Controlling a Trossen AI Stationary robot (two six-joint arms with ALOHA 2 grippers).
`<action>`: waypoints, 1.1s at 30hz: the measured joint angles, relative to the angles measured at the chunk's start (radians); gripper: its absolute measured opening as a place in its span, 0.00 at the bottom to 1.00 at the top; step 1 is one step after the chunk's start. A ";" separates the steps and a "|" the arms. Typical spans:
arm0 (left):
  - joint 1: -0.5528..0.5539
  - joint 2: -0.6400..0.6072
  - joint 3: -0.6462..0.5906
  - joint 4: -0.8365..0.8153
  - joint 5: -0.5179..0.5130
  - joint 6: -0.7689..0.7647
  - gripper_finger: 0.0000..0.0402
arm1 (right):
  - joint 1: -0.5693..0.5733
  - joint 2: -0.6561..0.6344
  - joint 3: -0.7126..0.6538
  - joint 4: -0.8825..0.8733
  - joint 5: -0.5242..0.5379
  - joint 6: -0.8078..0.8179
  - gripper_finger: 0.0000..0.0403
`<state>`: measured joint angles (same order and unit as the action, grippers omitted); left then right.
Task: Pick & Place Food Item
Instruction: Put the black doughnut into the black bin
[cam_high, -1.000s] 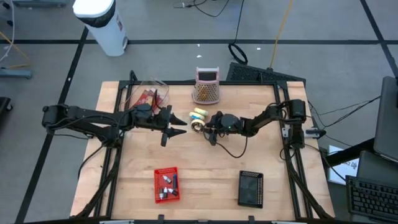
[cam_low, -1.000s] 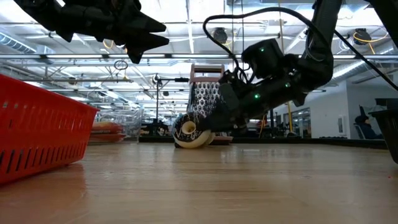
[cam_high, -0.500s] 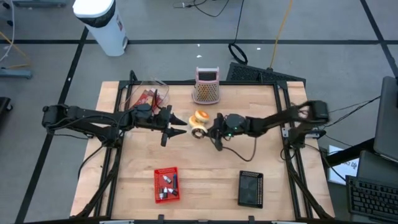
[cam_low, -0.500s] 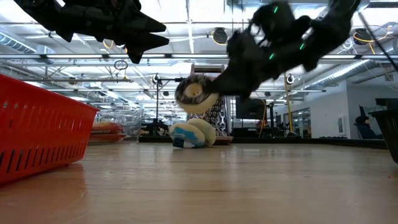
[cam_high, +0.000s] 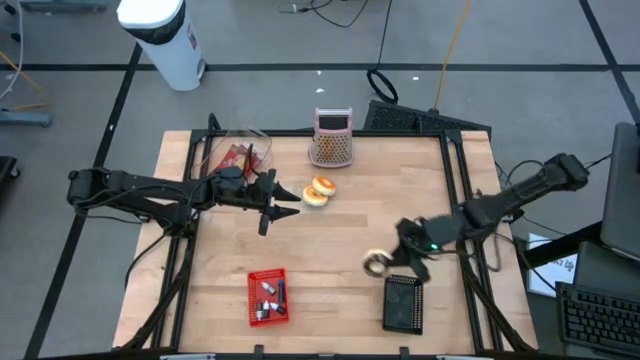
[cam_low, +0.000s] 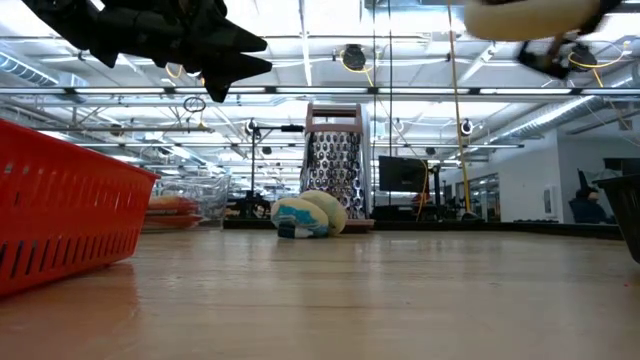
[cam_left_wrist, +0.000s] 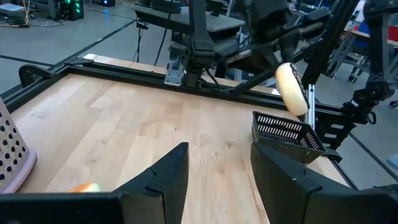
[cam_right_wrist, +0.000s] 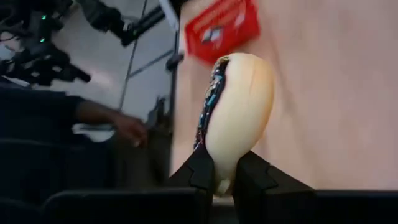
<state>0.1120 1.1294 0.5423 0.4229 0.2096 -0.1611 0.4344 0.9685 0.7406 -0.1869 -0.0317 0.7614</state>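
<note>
A pale doughnut with dark sprinkled icing (cam_high: 376, 263) hangs in the air near the table's front right, with my right gripper (cam_high: 386, 263) shut on it. It also shows in the low view, doughnut (cam_low: 525, 15), and edge-on in the right wrist view, doughnut (cam_right_wrist: 236, 112). Two other pastries (cam_high: 320, 190) lie on the table in front of a metal grater (cam_high: 332, 140). My left gripper (cam_high: 290, 201) hovers open just left of those pastries, touching nothing. My right gripper pinches the doughnut near its rim (cam_right_wrist: 225, 175) between its two fingers, one finger (cam_right_wrist: 200, 171) on the iced face and the other on the pale underside. The fingers come from the table's right, slanting a little downward. The doughnut sticks out beyond the fingertips, lifted clear of the table.
A black mesh basket (cam_high: 403, 303) sits at the near edge just below the held doughnut. A red basket (cam_high: 268, 297) with small items is at the near left. A clear container (cam_high: 232, 152) stands at the far left. Bare wood lies across the table's middle.
My right gripper has lifted the doughnut from beside the other pastries and swung it up and toward the table's near right, to beside the black basket, rolling its wrist on the way. The two other pastries have stayed on the table.
</note>
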 joint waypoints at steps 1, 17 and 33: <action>0.000 0.000 0.000 0.000 0.000 0.000 0.44 | 0.044 -0.016 0.000 -0.031 0.017 0.057 0.06; 0.000 0.000 0.001 0.000 0.000 0.000 0.44 | 0.421 0.067 -0.019 -0.212 0.161 0.641 0.05; 0.000 0.000 0.001 0.000 0.000 0.000 0.44 | 0.330 0.098 -0.176 -0.132 0.102 0.612 0.09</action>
<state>0.1120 1.1297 0.5430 0.4229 0.2096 -0.1608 0.7647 1.0668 0.5642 -0.3191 0.0699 1.3731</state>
